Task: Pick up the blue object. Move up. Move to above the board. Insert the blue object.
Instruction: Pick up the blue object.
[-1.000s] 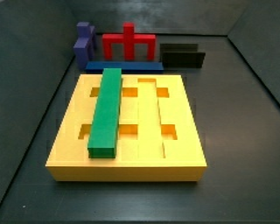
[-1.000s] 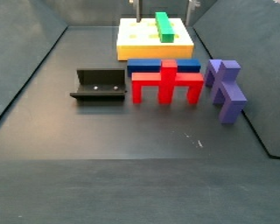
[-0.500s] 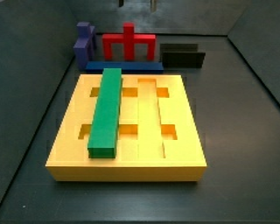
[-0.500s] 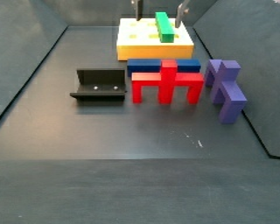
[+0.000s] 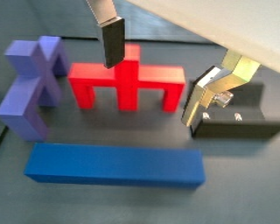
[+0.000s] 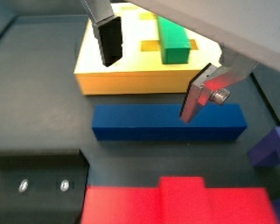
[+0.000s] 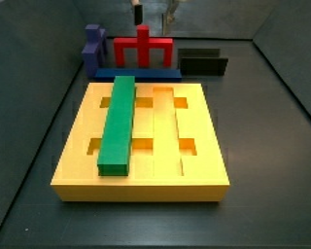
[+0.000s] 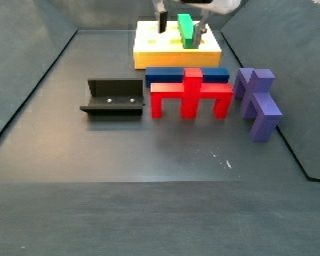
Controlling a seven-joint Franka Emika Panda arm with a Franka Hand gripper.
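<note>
1. The gripper (image 6: 157, 70) hangs above the blue object (image 6: 168, 122), fingers spread apart and holding nothing.
2. In a side view the blue object (image 7: 135, 73) lies at the upper middle, between the board (image 7: 143, 146) and the red piece (image 7: 143, 49); the green bar (image 7: 118, 122) rests on the board.

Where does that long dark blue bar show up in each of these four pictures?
Wrist view: blue object lies flat in front of the red piece.
Wrist view: it lies between the board and red piece, under the open gripper.
Side view: thin strip behind the board.
Side view: partly hidden behind the red piece.
Shared landmark: the red piece.
</note>
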